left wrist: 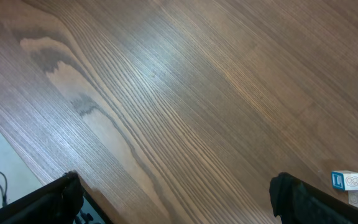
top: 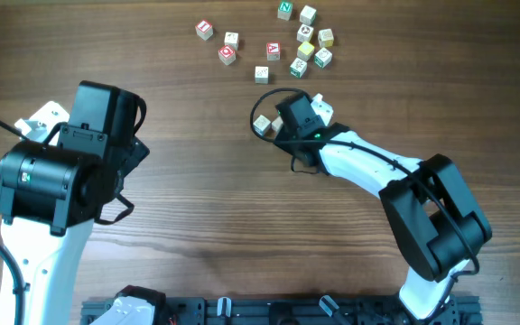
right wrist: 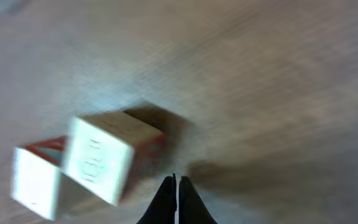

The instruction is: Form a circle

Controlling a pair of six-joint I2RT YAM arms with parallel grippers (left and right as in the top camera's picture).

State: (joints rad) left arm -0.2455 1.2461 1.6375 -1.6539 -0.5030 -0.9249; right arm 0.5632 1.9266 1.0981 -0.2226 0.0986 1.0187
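Although the circle (top: pixel 262 125) was only a tight clump of cubes below the loose scatter (top: pixel 301 41), the right gripper (right wrist: pixel 176 186), pinched shut and empty, sat just beside it, apparently nudging; next, more cubes needed herding in. The left gripper (left wrist: pixel 176 199) gaped wide, holding nothing.

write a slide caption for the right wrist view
The right gripper, shut and empty, close beside two blurred pale letter cubes on the wooden table.

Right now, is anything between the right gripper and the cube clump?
Nothing visible. In the right wrist view the shut right gripper sits close beside the nearest cube, a second cube against it; only bare table lies between. The image is blurred, so contact is unclear.
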